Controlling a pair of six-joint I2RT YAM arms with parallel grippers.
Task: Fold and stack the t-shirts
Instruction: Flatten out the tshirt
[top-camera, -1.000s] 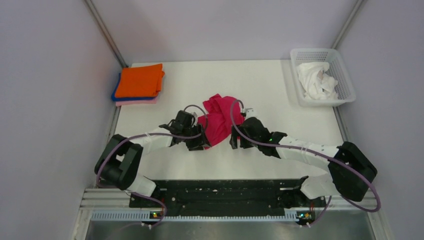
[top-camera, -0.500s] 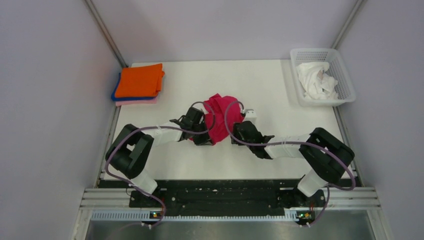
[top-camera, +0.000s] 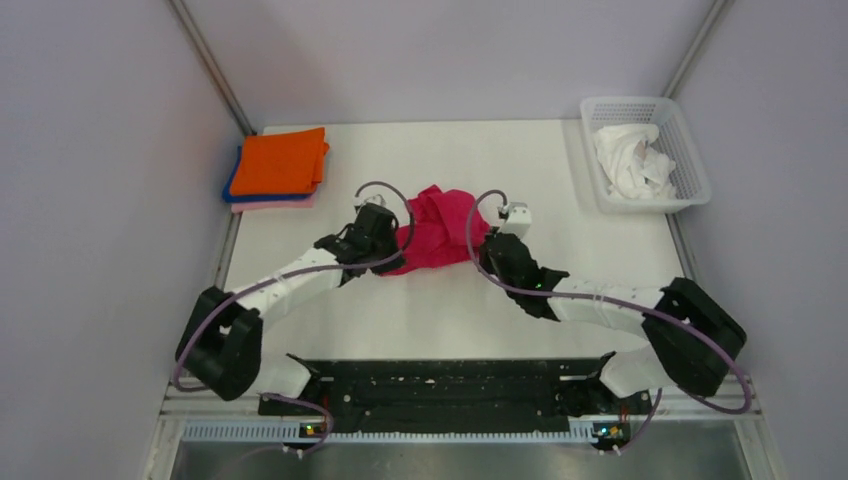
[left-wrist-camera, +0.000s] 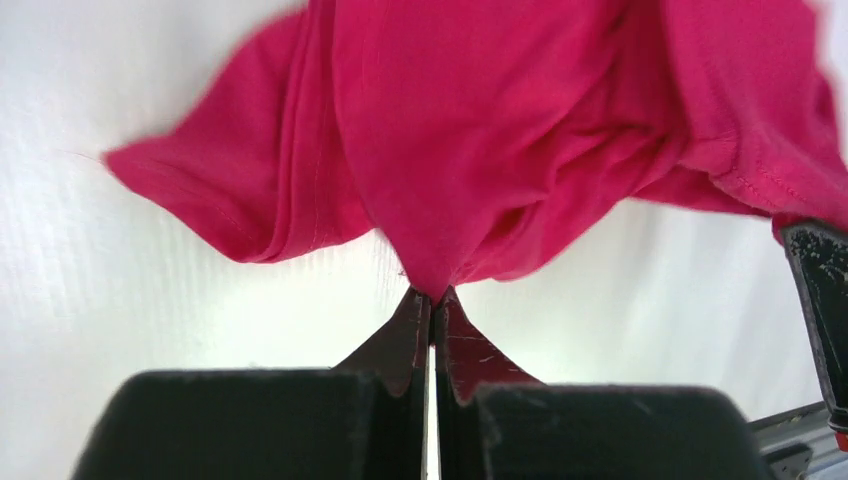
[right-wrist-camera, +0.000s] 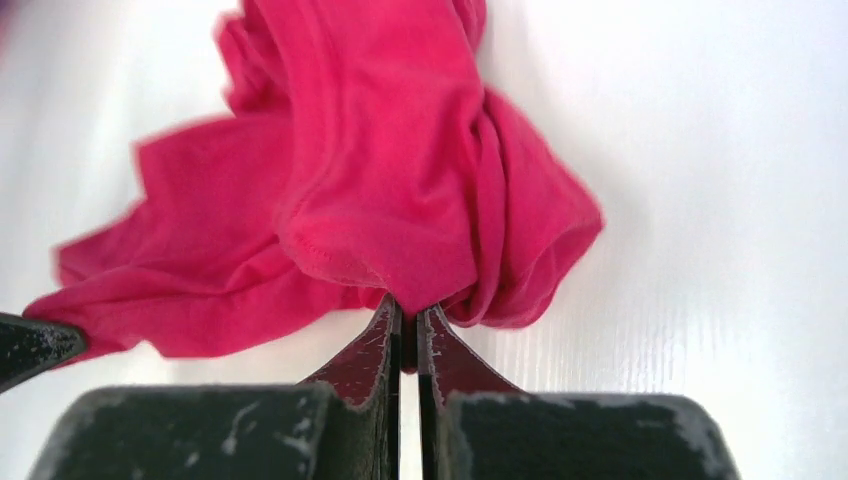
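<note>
A crumpled crimson-magenta t-shirt (top-camera: 436, 230) lies bunched at the table's middle, with an arm at each side. My left gripper (left-wrist-camera: 432, 296) is shut on a pinch of its cloth (left-wrist-camera: 470, 150) at the shirt's left side (top-camera: 398, 252). My right gripper (right-wrist-camera: 408, 310) is shut on a fold of the same shirt (right-wrist-camera: 370, 190) at its right side (top-camera: 482, 246). A folded stack, orange t-shirt (top-camera: 281, 160) on top with blue and pale pink edges beneath, sits at the far left. A crumpled white t-shirt (top-camera: 632, 158) lies in the basket.
The white lattice basket (top-camera: 692, 168) stands at the far right corner. Grey walls close in the table on both sides. The other gripper's dark finger (left-wrist-camera: 822, 290) shows at the right edge of the left wrist view.
Both grippers closed on the crimson shirt. Both arms shifted further back, and the grippers have risen a little.
</note>
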